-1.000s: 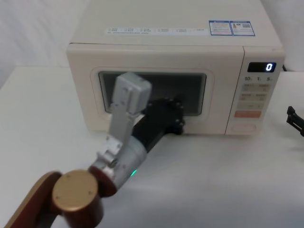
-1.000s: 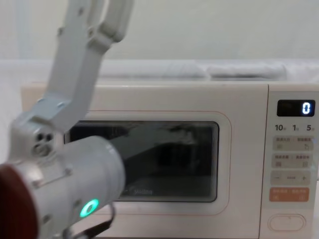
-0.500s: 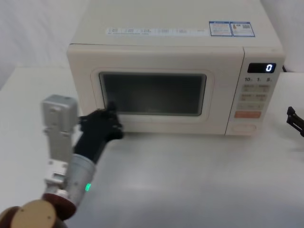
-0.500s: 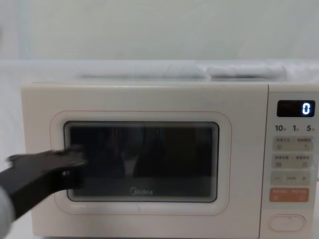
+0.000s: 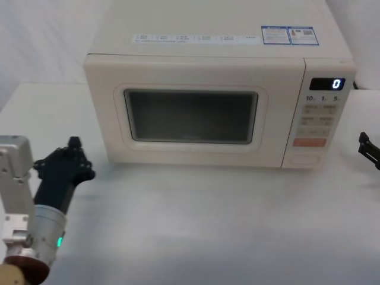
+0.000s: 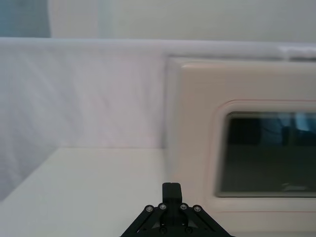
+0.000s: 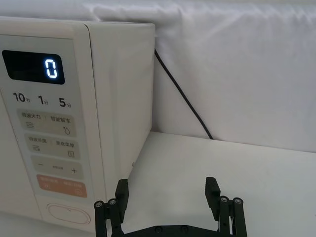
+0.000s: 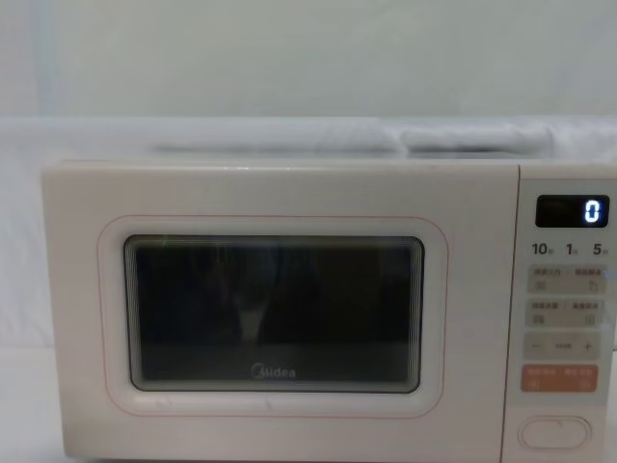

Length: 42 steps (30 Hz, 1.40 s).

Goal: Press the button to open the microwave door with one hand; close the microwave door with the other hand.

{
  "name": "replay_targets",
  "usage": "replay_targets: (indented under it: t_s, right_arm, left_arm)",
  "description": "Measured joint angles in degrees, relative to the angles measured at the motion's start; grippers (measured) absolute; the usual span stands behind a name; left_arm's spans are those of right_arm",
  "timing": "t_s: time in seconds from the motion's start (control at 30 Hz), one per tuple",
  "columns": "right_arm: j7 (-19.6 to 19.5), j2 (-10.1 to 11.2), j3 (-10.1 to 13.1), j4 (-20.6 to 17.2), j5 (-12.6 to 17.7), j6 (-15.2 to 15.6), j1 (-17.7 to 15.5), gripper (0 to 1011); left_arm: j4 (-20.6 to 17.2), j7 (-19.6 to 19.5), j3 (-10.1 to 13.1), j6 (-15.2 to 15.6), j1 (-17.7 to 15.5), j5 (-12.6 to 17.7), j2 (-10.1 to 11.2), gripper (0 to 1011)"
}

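Observation:
The microwave door (image 5: 190, 116) is flush with the cream body, its dark window and Midea logo facing me (image 8: 275, 313). The wide pill-shaped button (image 5: 304, 159) sits at the bottom of the control panel (image 8: 554, 431), under the orange key. My left gripper (image 5: 72, 145) hovers over the table off the microwave's left front corner, apart from the door, fingers shut on nothing (image 6: 173, 187). My right gripper (image 5: 366, 147) waits at the far right, beside the panel. It is open (image 7: 167, 190), with the button (image 7: 69, 214) just off its left finger.
The microwave's display (image 8: 573, 210) reads 0. A black power cable (image 7: 182, 96) runs down the white backdrop behind the microwave's right side. White table (image 5: 208, 225) stretches in front of the microwave.
My left arm has drawn back from the door's window, swinging left and toward me. The door looks flush throughout. The right gripper has stayed put.

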Motion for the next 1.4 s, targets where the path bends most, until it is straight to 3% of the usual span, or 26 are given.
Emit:
replay_targets:
  t_s: [0.53,1.0,1.4]
  right_arm:
    - [0.0,0.0,0.0,0.0,0.0,0.0,0.0,1002]
    - [0.0,0.0,0.0,0.0,0.0,0.0,0.0,1002]
    - [0.0,0.0,0.0,0.0,0.0,0.0,0.0,1002]
  left_arm:
    - [5.3,-0.7,-4.2,-3.9,0.1,0.8,-2.1,0]
    - [8.4,-2.3,-4.8,-3.5,-0.9,2.0,-3.4,0]
    - [8.7,-2.5,-4.7,-3.1,-1.3,2.1,-3.7,0]
